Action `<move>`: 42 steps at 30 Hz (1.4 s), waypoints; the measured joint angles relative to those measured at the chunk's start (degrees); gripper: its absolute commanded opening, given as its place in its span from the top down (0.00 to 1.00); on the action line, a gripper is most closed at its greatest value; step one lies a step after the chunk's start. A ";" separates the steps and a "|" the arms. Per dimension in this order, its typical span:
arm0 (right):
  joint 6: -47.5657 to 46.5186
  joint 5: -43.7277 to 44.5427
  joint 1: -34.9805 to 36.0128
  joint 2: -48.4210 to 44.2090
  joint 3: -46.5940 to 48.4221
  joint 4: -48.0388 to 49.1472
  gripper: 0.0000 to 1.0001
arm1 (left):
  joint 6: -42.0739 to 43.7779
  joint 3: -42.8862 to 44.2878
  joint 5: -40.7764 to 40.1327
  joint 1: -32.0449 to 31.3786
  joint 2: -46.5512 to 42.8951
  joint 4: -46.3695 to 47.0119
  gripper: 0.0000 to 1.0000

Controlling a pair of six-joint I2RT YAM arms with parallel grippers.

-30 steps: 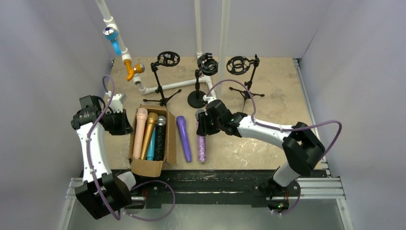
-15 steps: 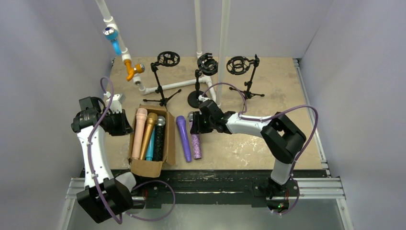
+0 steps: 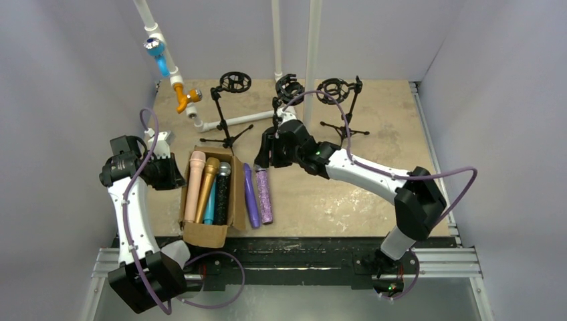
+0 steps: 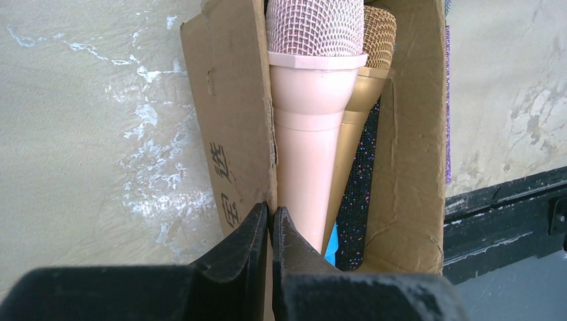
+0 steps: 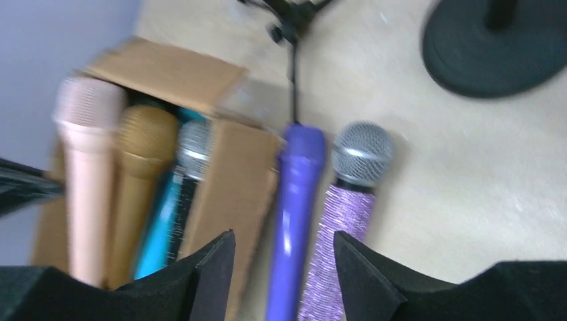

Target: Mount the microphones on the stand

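Within the last second the purple glitter microphone (image 3: 263,195) has been slid leftward across the table (image 3: 374,154), and it now lies in the lower centre of the top view, touching the plain purple microphone (image 3: 251,197) just right of the cardboard box (image 3: 200,234). The right gripper (image 5: 282,257) has let it go and drawn back toward the upper centre, jaws apart and empty above the two grey and purple heads. The left gripper (image 4: 269,231) has not moved: its jaws are together at the box's left wall, though I cannot tell whether they nip the cardboard. The three stands (image 3: 289,89) along the upper centre carry nothing, so this looks like tidying for a cleaner pick, with no attaching done there yet
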 measured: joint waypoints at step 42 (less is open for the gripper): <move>3.39 -10.93 14.23 27.19 34.69 -1.73 0.44 | -1.25 0.00 1.95 0.00 -0.52 -0.42 1.00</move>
